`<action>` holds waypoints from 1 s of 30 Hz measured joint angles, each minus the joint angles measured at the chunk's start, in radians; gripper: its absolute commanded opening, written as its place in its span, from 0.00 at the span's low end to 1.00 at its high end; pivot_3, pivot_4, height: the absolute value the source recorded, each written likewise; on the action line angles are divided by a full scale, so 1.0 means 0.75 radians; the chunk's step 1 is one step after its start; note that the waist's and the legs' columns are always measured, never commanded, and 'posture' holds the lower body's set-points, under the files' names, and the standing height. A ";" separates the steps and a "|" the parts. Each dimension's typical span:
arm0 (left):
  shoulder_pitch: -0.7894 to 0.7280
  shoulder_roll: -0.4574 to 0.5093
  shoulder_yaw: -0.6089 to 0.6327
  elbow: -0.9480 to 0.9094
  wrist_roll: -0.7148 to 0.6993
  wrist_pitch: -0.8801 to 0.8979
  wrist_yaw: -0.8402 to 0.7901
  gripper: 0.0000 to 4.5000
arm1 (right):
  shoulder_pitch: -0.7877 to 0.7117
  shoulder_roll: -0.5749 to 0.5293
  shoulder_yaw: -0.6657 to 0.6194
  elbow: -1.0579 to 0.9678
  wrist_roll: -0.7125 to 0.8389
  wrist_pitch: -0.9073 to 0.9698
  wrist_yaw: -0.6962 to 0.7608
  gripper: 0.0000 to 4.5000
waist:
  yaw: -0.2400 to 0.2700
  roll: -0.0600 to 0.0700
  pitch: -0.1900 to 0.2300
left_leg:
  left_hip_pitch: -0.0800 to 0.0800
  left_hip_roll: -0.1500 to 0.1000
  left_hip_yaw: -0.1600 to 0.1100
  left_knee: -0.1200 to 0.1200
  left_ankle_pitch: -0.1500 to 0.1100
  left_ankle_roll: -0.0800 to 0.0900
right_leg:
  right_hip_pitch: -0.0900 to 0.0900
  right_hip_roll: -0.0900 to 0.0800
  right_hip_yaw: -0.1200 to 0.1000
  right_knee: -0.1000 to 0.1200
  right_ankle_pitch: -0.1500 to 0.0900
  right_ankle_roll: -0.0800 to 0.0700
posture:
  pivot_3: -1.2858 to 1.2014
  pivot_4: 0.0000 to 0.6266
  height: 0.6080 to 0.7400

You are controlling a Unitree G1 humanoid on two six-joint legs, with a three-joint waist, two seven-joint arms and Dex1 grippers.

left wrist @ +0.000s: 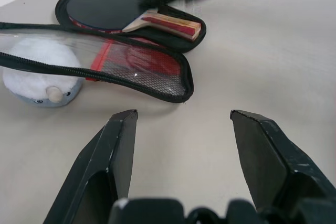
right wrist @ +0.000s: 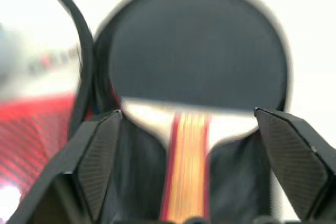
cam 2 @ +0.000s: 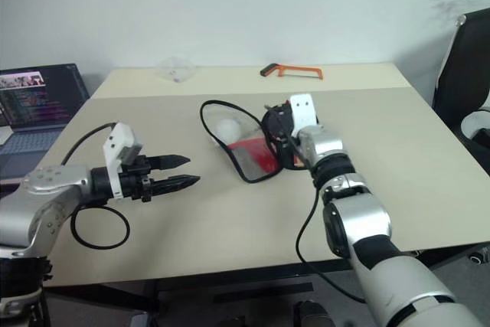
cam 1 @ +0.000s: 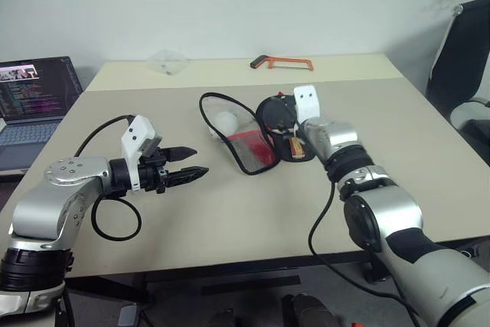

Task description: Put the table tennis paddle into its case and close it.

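The case [cam 1: 246, 145] lies unzipped and spread open at mid-table, its mesh flap with the red lower part [left wrist: 134, 64] folded out to the left. The table tennis paddle [left wrist: 107, 6] rests in the case's right half, black face up, with its wooden handle [right wrist: 190, 145] pointing toward me. My right gripper [right wrist: 188, 114] hovers just above the handle, open, with a finger on either side and neither touching it. My left gripper [cam 1: 199, 161] stays low over the table, left of the case. It is open and nothing is between its fingers [left wrist: 118, 145].
A greyish-white round plush toy [left wrist: 39, 74] sits under the case's left flap. At the table's far edge lie an orange hacksaw [cam 1: 282, 62] and a clear plastic piece [cam 1: 167, 60]. A laptop [cam 1: 34, 101] stands off to the left and a black chair [cam 1: 467, 59] to the right.
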 measured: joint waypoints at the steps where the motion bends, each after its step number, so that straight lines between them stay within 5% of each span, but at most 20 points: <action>1: -0.008 0.006 -0.008 0.010 0.010 -0.009 -0.002 0.68 | 0.069 -0.084 0.068 -0.209 -0.011 0.082 0.082 0.99 | 0.008 0.000 0.000 | -0.001 0.000 -0.002 0.000 0.000 0.000 | 0.000 0.000 -0.002 -0.001 0.000 0.000 | 0.52 0.24 1.00; 6: -0.026 0.028 -0.026 0.091 0.060 -0.052 -0.023 0.68 | 0.433 -0.492 0.160 -1.012 0.127 0.391 0.500 0.99 | 0.038 -0.001 -0.001 | -0.003 -0.001 -0.003 0.001 -0.001 0.001 | 0.001 0.003 -0.011 -0.004 -0.001 0.001 | 0.52 0.24 1.00; 11: -0.147 -0.054 -0.140 0.231 0.178 -0.166 0.005 0.68 | 0.870 -0.715 0.063 -1.290 0.336 0.177 0.917 0.99 | 0.040 -0.002 -0.001 | 0.005 0.000 -0.001 0.003 -0.001 0.001 | 0.009 0.005 -0.011 -0.004 -0.004 0.007 | 0.52 0.24 1.00; 16: -0.258 -0.131 -0.270 0.420 0.331 -0.291 0.021 0.68 | 0.991 -0.759 -0.022 -1.426 0.517 0.078 1.136 0.99 | 0.024 -0.002 -0.001 | 0.009 0.002 0.005 0.004 -0.001 0.001 | 0.010 0.006 -0.003 -0.002 -0.004 0.008 | 0.52 0.24 1.00; 19: -0.343 -0.168 -0.344 0.591 0.473 -0.419 0.091 0.54 | 0.996 -0.751 -0.049 -1.495 0.583 0.057 1.152 1.00 | 0.029 -0.002 -0.001 | 0.012 0.002 0.005 0.004 -0.001 0.001 | 0.011 0.006 0.000 -0.001 -0.003 0.008 | 0.52 0.24 1.00; 25: -0.469 -0.306 -0.418 0.941 0.637 -0.569 0.179 0.05 | 0.997 -0.733 -0.053 -1.562 0.624 0.059 1.107 1.00 | 0.044 -0.003 -0.001 | 0.007 -0.002 0.004 0.005 -0.001 0.001 | 0.010 0.005 -0.001 -0.004 0.003 0.006 | 0.52 0.24 1.00; 30: -0.613 -0.440 -0.421 1.174 0.688 -0.681 0.224 0.01 | 1.003 -0.743 -0.051 -1.566 0.612 0.055 1.057 1.00 | 0.067 -0.004 -0.001 | 0.005 -0.003 0.004 0.006 -0.001 0.001 | 0.008 0.004 -0.001 -0.004 0.004 0.007 | 0.52 0.24 1.00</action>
